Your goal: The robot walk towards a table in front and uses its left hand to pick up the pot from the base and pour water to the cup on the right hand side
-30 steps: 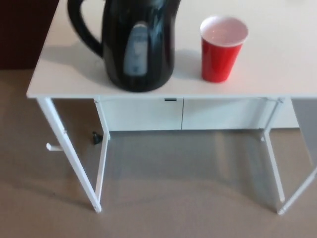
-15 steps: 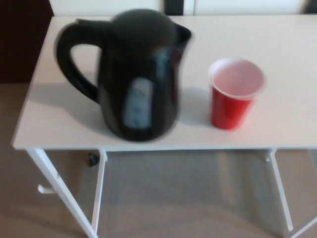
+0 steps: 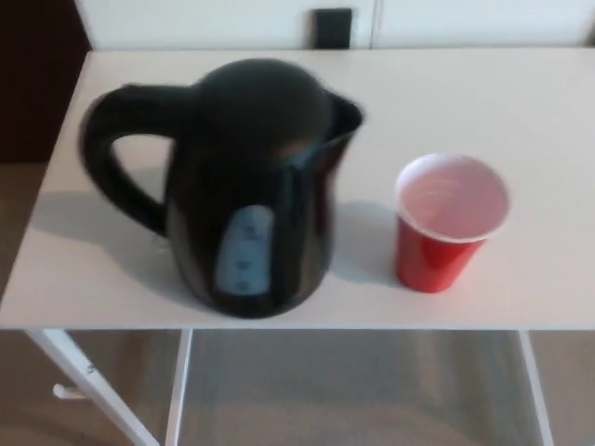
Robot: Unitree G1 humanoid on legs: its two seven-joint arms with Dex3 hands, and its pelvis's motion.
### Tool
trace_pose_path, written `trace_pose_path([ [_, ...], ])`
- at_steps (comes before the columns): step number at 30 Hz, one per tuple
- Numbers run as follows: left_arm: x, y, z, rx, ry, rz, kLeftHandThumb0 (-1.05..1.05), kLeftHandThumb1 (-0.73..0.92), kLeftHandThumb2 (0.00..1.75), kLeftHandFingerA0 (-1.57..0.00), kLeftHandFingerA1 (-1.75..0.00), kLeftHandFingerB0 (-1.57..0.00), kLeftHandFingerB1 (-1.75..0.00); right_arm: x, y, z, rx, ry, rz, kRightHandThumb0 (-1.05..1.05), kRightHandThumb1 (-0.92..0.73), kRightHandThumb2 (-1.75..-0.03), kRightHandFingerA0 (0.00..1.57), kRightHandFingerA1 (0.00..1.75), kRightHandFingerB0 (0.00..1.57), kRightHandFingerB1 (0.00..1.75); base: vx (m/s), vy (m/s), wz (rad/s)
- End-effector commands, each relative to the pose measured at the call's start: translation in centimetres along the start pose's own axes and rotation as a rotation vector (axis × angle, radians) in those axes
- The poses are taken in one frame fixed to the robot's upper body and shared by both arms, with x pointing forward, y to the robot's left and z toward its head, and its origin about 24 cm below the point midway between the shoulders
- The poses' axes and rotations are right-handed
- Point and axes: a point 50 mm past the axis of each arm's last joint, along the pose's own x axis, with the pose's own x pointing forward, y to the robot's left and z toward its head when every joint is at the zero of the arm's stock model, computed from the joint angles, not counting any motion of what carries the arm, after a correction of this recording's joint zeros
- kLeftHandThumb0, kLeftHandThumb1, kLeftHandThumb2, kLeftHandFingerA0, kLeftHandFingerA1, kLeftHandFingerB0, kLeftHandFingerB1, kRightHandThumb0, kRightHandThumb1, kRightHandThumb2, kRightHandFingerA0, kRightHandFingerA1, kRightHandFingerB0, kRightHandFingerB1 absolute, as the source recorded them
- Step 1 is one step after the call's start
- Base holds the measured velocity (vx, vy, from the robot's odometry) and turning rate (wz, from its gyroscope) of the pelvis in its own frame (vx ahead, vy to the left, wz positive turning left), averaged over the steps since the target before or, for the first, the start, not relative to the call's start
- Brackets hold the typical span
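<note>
A black pot (image 3: 246, 190) is seen standing upright on the white surface (image 3: 521, 102), sitting toward the left-centre of it and pretty close to the front edge. Its looped handle (image 3: 116, 158) is turned toward picture left, and the spout (image 3: 346, 116) is pointed right, toward the cup. A pale bluish water window (image 3: 244, 251) is shown on the side facing the camera. Whether a separate base is under the pot can't really be made out, since the bottom just blends into its own shadow.

A red cup (image 3: 448, 223) with a whitish inside is placed to the right of the pot, near it but not touching, also upright. What's inside can't be told from this blurry shot.

Neither robot hand is caught in the head view, so nothing can be said about the fingers, spread or pressed together. The pot is left untouched.

White legs (image 3: 88, 381) of the frame and some tan floor (image 3: 353, 390) are seen below the front edge. A small dark thing (image 3: 332, 26) is spotted behind the far edge.
</note>
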Motion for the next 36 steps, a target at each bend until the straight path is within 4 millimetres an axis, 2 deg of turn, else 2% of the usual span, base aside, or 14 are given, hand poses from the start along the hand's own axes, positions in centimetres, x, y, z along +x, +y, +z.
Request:
trace_pose_path([
  [1, -0.2, 0.5, 0.4, 0.009, -0.018, 0.012, -0.16, 0.34, 0.82, -0.43, -0.61, -0.13, -0.48, -0.2, -0.2, -0.2, 0.001, 0.015, -0.023, -0.2, -0.39, -0.85, 0.44, 0.61, 0.14, 0.48, 0.08, -0.178, 0.05],
  [3, -0.1, 0.4, 0.5, 0.011, -0.025, 0.004, -0.16, 0.34, 0.82, -0.43, -0.61, -0.13, -0.48, -0.2, 0.0, 0.0, 0.001, 0.01, -0.022, -0.2, -0.39, -0.85, 0.44, 0.61, 0.14, 0.48, 0.01, -0.108, 0.02],
  [4, -0.1, 0.4, 0.5, 0.01, -0.024, 0.002, -0.16, 0.34, 0.82, -0.44, -0.61, -0.12, -0.47, -0.1, 0.0, 0.0, 0.001, 0.009, -0.02, -0.27, -0.54, -0.56, 0.53, 0.45, 0.24, 0.33, 0.0, 0.0, 0.0],
  [6, -0.1, 0.3, 0.7, 0.009, -0.029, -0.001, -0.15, 0.34, 0.81, -0.41, -0.6, -0.11, -0.47, 0.0, 0.1, 0.1, 0.003, 0.003, -0.014, -0.28, -0.54, -0.56, 0.52, 0.46, 0.24, 0.33, 0.0, 0.0, 0.0],
  [7, 0.0, 0.3, 0.7, 0.009, -0.028, 0.004, -0.16, 0.34, 0.81, -0.43, -0.6, -0.12, -0.47, 0.0, 0.2, 0.2, 0.006, -0.002, -0.009, -0.22, -0.36, -0.84, 0.44, 0.62, 0.13, 0.48, 0.0, 0.0, 0.0],
  [8, 0.1, 0.3, 0.7, 0.008, -0.025, 0.011, -0.15, 0.34, 0.81, -0.43, -0.6, -0.12, -0.47, 0.0, 0.2, 0.2, 0.001, -0.006, -0.001, -0.23, -0.37, -0.84, 0.43, 0.62, 0.12, 0.48, 0.0, 0.0, 0.0],
  [9, 0.1, 0.3, 0.7, 0.007, -0.024, 0.014, -0.15, 0.34, 0.81, -0.46, -0.61, -0.13, -0.47, 0.0, 0.2, 0.2, -0.001, -0.008, 0.005, -0.29, -0.54, -0.56, 0.51, 0.47, 0.24, 0.34, -0.03, 0.083, -0.04],
  [19, 0.3, 0.1, 1.2, 0.007, -0.033, 0.028, -0.16, 0.32, 0.81, -0.49, -0.63, -0.15, -0.48, 0.1, 0.4, 0.2, 0.005, -0.018, 0.002, -0.28, -0.53, -0.55, 0.55, 0.48, 0.26, 0.34, 0.04, 0.132, 0.04],
  [20, 0.3, 0.1, 1.2, 0.008, -0.031, 0.032, -0.18, 0.48, 0.54, -0.61, -0.45, -0.29, -0.33, 0.1, 0.4, 0.2, 0.004, -0.018, 0.001, -0.28, -0.54, -0.56, 0.55, 0.48, 0.26, 0.35, 0.07, -0.011, 0.14],
  [21, 0.4, 0.2, 1.2, 0.006, -0.029, 0.036, -0.18, 0.48, 0.54, -0.61, -0.45, -0.29, -0.33, 0.1, 0.4, 0.2, -0.001, -0.018, 0.0, -0.28, -0.54, -0.56, 0.55, 0.48, 0.26, 0.35, 0.06, -0.038, 0.09],
  [22, 0.4, 0.2, 1.3, 0.005, -0.036, 0.033, -0.18, 0.48, 0.54, -0.59, -0.45, -0.28, -0.33, 0.1, 0.4, 0.3, 0.001, -0.022, 0.003, -0.28, -0.54, -0.55, 0.54, 0.48, 0.26, 0.34, 0.04, -0.046, 0.09],
  [23, 0.4, 0.2, 1.3, 0.004, -0.036, 0.032, -0.14, 0.33, 0.81, -0.49, -0.63, -0.16, -0.49, 0.1, 0.4, 0.3, 0.003, -0.022, 0.005, -0.27, -0.55, -0.56, 0.54, 0.48, 0.25, 0.34, 0.0, 0.0, 0.0],
  [32, 0.5, 0.0, 1.6, 0.0, -0.046, 0.024, -0.15, 0.33, 0.81, -0.5, -0.63, -0.15, -0.48, 0.3, 0.6, 0.6, -0.003, -0.021, 0.014, -0.34, -0.54, -0.6, 0.52, 0.49, 0.23, 0.36, 0.0, -0.01, 0.0],
  [36, 0.4, 0.3, 1.6, 0.006, -0.049, 0.04, -0.18, 0.34, 0.82, -0.47, -0.62, -0.18, -0.49, 0.3, 0.8, 0.5, -0.005, -0.015, 0.015, -0.3, -0.55, -0.56, 0.54, 0.47, 0.26, 0.34, 0.0, 0.0, 0.0],
])
